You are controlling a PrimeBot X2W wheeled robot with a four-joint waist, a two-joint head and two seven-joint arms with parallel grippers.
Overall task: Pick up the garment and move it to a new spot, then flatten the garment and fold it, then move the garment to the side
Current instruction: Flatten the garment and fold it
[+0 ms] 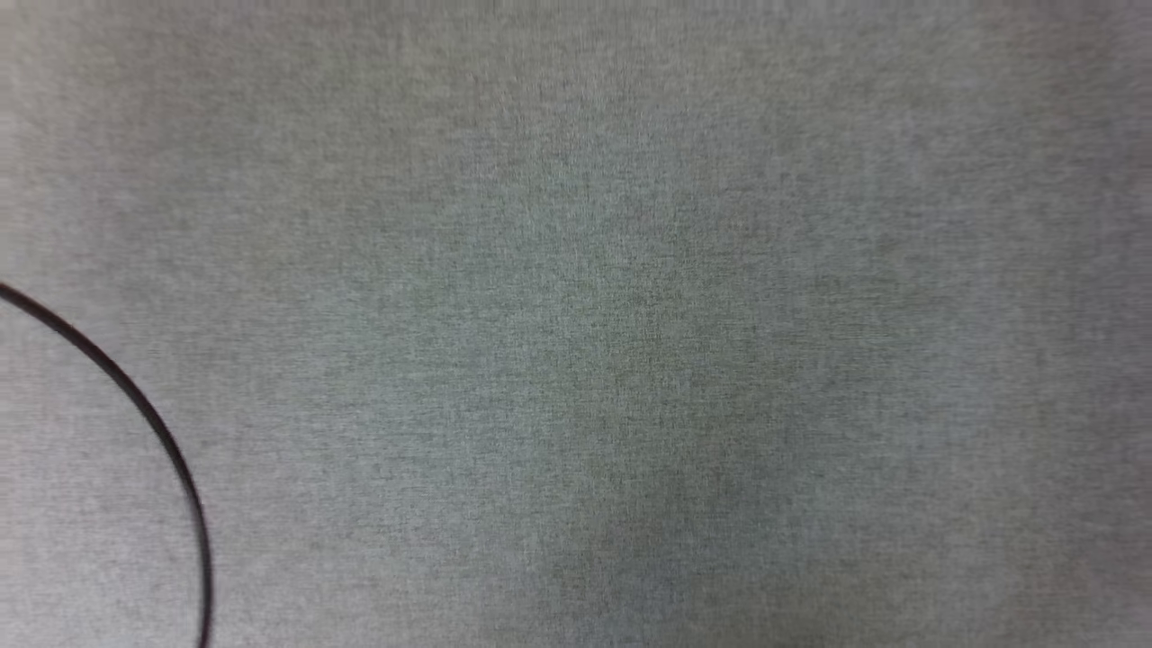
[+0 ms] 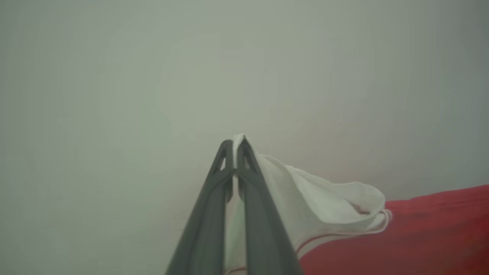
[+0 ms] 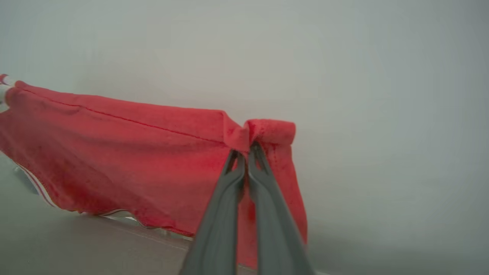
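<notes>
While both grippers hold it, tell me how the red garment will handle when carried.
Likely floppy: the garment drapes from the right gripper and its white sleeve droops from the left gripper. Probably light: thin pinches of cloth carry it. It may swing when moved.

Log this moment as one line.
shirt: held by both grippers | left gripper: shut on white sleeve | right gripper: shut on red edge

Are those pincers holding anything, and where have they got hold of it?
Both hold the garment: the left gripper pinches the edge of its white sleeve, the right gripper a bunched fold of its red edge.
</notes>
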